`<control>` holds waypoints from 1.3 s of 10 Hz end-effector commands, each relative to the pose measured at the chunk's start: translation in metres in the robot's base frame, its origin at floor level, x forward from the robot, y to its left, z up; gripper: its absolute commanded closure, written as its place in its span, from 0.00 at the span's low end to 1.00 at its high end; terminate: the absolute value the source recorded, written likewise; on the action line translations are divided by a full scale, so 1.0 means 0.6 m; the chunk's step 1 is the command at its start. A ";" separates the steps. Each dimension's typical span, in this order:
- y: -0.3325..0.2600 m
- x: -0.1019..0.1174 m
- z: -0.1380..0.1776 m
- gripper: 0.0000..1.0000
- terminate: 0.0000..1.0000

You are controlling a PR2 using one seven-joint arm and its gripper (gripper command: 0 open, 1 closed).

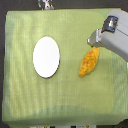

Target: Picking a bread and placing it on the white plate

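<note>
The bread [89, 62] is a lumpy golden orange-yellow piece lying on the green cloth, right of centre in the exterior view. The white plate [46, 57] is a plain oval lying flat to the bread's left, with a gap of cloth between them and nothing on it. My grey gripper [93, 40] reaches in from the upper right, its tip just above the bread's upper end. The picture is too blurred to separate the fingers, so I cannot tell whether the gripper is open or shut, or whether it touches the bread.
A green cloth [30, 100] covers the table out to its edges. A small metallic object [46, 4] sits at the top edge beyond the cloth. The grey arm [116, 37] fills the upper right corner.
</note>
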 end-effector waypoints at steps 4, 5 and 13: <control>0.030 -0.012 -0.105 0.00 0.00; 0.030 -0.015 -0.119 0.00 0.00; 0.047 -0.015 -0.201 0.00 0.00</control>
